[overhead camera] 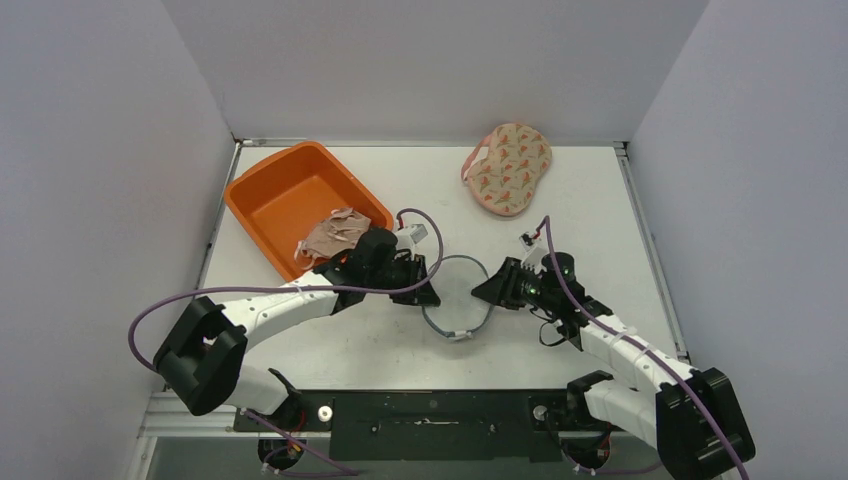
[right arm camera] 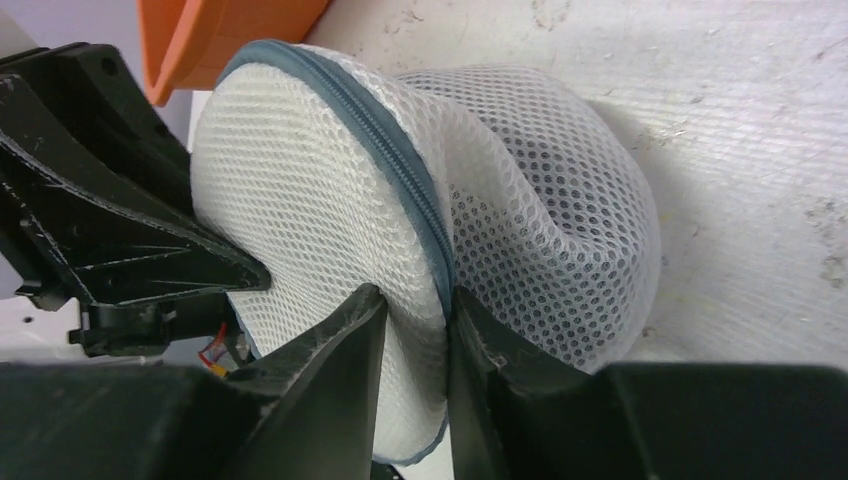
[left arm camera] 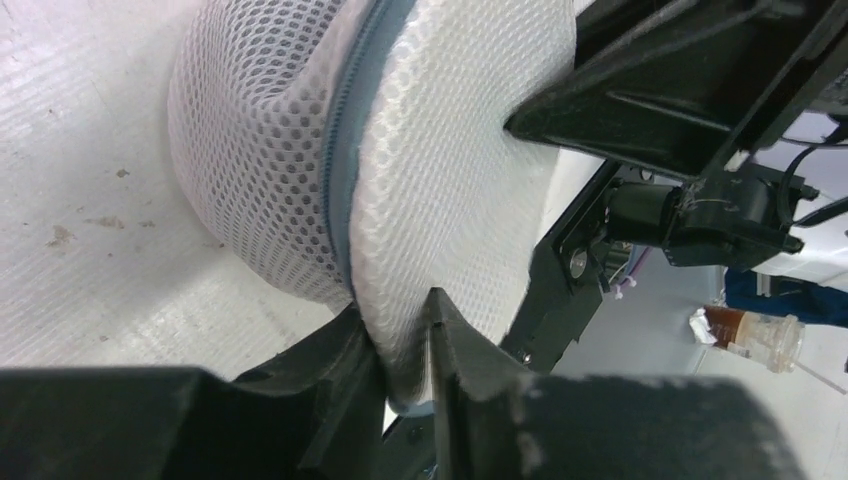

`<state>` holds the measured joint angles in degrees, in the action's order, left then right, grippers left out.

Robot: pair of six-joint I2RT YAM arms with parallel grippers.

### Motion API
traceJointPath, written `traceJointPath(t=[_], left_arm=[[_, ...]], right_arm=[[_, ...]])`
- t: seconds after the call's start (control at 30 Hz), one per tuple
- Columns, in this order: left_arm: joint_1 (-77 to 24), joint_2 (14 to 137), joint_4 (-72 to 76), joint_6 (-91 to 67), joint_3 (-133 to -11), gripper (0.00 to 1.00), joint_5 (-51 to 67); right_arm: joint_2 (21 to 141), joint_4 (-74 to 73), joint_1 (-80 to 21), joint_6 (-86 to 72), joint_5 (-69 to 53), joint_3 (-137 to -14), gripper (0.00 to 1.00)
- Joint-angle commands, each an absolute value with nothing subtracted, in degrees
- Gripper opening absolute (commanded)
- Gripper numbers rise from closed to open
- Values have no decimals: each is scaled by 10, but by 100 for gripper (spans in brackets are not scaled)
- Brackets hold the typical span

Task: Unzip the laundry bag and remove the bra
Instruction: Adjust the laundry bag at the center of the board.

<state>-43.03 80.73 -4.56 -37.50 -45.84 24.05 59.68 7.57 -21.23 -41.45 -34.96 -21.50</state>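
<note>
Laundry bag, its zipper running arm to arm, is pinched at opposite rims by left gripper and right gripper.

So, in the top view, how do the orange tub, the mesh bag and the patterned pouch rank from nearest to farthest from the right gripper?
1. The mesh bag: pinched in the right gripper, just to its left.
2. The patterned pouch: farther back, slightly to the right.
3. The orange tub: far back on the left.
</note>
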Motion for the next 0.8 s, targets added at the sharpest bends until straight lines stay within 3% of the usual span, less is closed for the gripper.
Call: traceJointPath(t=[0.0, 0.1, 0.23, 0.4, 0.57, 0.77], left_arm=[[-427, 798, -32, -380, -497, 32, 222], [-427, 756, -23, -427, -469, 69, 177], [-428, 694, -19, -490, -419, 97, 125], [-454, 610, 2, -601, -322, 96, 37], [-546, 520, 51, -726, -232, 96, -112], [-596, 517, 60, -771, -242, 96, -176]], right_arm=[[557, 139, -238, -471, -340, -211, 22], [532, 161, -248, -525, -308, -191, 6], [511, 206, -250, -602, -272, -157, 5], [484, 268, -270, -704, -200, -106, 5], [438, 283, -335, -766, -74, -72, 5], [423, 241, -416, -773, 39, -87, 5]])
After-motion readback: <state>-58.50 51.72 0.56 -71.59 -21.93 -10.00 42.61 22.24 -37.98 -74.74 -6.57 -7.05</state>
